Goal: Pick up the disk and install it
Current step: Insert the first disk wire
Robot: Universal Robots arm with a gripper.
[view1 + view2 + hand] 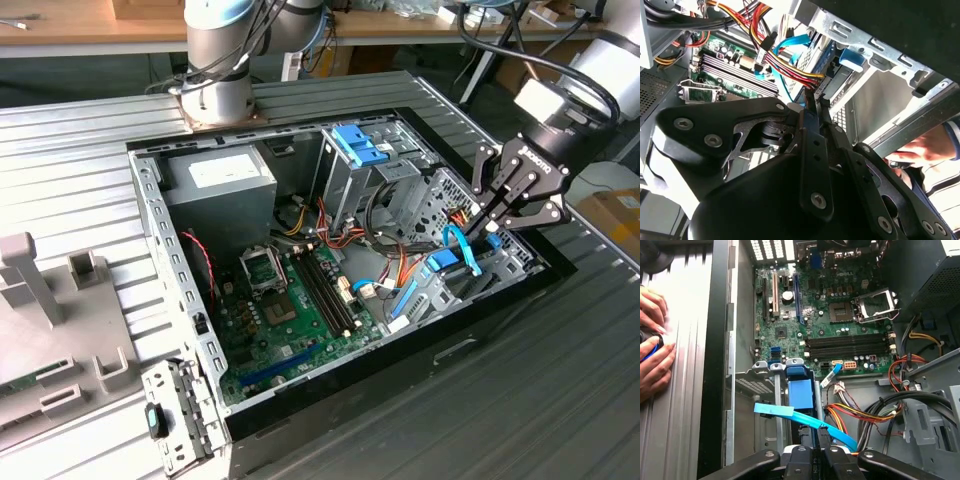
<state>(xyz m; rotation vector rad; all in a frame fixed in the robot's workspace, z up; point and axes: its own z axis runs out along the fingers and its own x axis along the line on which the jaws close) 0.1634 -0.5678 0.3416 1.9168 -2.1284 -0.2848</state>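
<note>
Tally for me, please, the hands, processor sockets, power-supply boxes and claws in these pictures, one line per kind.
Hands: 2
Processor socket: 1
Power-supply box: 1
Claw: 1
Total: 5

Open desktop computer case, laid flat on a grey ribbed table.

- Grey power-supply box, white-labelled, set in the case's far corner.
- Green motherboard, seen in the first wrist view too; an empty CPU socket and black memory slots are mounted on it side by side.
- Metal drive cage, topped by a light-blue plastic bracket.
- Red, yellow and black wire bundle, run above the board.
- Flat light-blue data cable, draped loosely.
- Grey moulded fixture, placed at the exterior view's left.
- Wooden bench, behind.
</note>
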